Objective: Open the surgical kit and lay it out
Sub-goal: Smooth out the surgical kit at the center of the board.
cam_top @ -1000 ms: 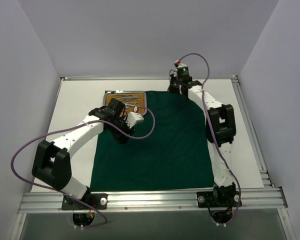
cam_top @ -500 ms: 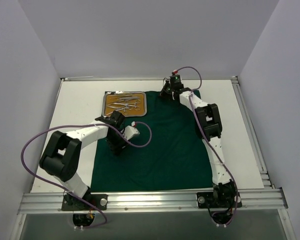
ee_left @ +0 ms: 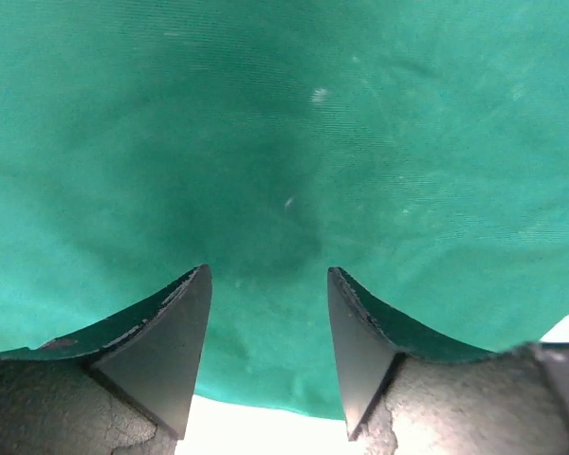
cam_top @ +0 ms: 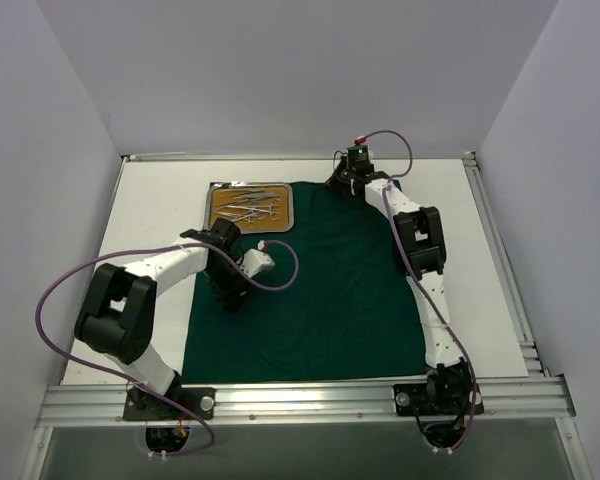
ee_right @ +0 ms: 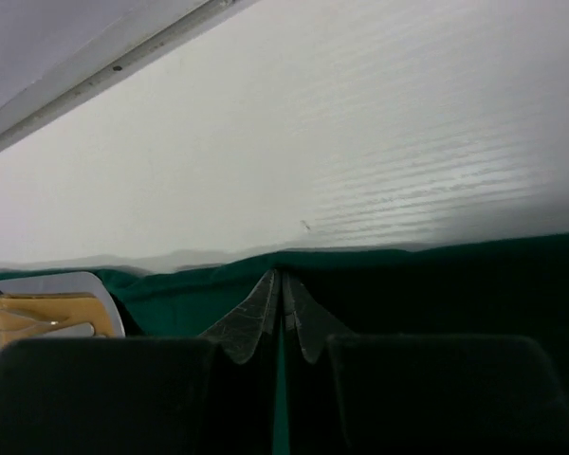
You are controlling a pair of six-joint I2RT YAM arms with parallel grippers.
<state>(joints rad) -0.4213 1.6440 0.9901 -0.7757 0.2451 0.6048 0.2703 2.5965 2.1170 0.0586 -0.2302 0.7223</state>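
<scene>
The dark green cloth (cam_top: 320,290) lies spread flat over the middle of the table. On its far left corner stands the steel tray (cam_top: 212,206), orange-brown inside, with the metal instruments (cam_top: 252,205) piled in it. My left gripper (cam_top: 230,297) hangs open low over the cloth (ee_left: 284,142) just inside its left edge, with nothing between the fingers (ee_left: 175,332). My right gripper (cam_top: 342,180) is shut on the cloth's far edge (ee_right: 171,289), and the tray's rim (ee_right: 76,280) shows to its left.
White tabletop (cam_top: 155,215) borders the cloth on the left, far and right sides. A metal rail (cam_top: 300,400) runs along the near edge and another along the back (ee_right: 123,62). Grey walls close in on three sides.
My left gripper drew back from beside the tray toward the cloth's left edge, its jaws widening. My right gripper shifted along the far edge, and the cloth's far right corner now lies spread out.
</scene>
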